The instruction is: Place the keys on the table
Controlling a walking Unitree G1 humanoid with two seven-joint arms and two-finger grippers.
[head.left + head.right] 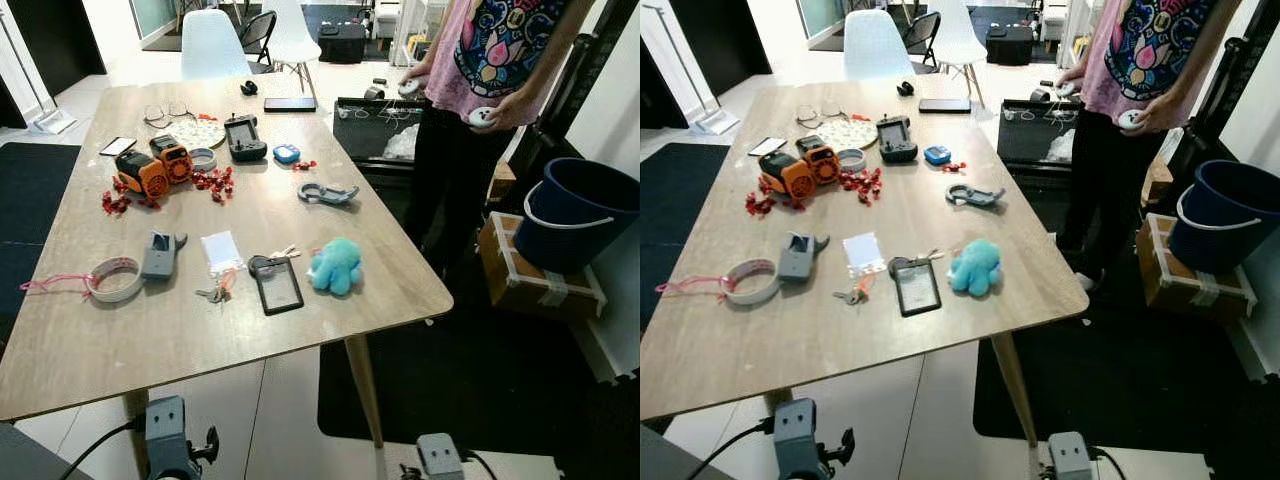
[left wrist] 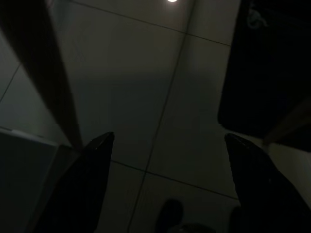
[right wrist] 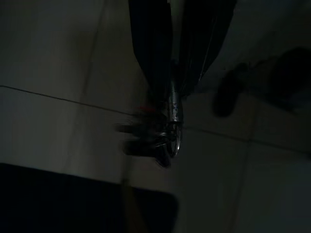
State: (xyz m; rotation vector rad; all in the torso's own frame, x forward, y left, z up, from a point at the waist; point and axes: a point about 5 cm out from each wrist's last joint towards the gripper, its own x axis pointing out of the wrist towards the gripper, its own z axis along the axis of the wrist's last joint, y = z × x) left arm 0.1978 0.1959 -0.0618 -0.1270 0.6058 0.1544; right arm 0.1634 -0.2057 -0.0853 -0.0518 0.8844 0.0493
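Hanging from my right gripper (image 3: pixel 167 97), the keys (image 3: pixel 158 138) dangle on their ring below the tips, my jaws pinched narrow around the ring so the bunch swings free over the tiled floor (image 3: pixel 58 58). I judge I carry them low like this because that arm hangs at my side, under the edge of the desk (image 1: pixel 120 350), and it has to come up and over before I can set them down. My left gripper (image 2: pixel 167 160) hangs idle, jaws wide apart with nothing between them, pointing at the same dim tiles.

My wrist cameras give me the keys and both sets of jaws; my head cameras give me the target instead. From up there the desk spreads ahead, crowded along its near half: a tape roll (image 1: pixel 115 280) with a pink cord, a grey tool (image 1: pixel 158 255), a small clear bag (image 1: pixel 222 250), another bunch of keys (image 1: pixel 215 293) already lying there, a badge holder (image 1: pixel 276 285) and a teal plush octopus (image 1: pixel 335 266). Bare wood along the near edge looks to me the easiest landing spot. A person (image 1: pixel 480 60) stands at the right side of the desk, well apart from that spot, beside a dark blue bucket (image 1: pixel 575 210).
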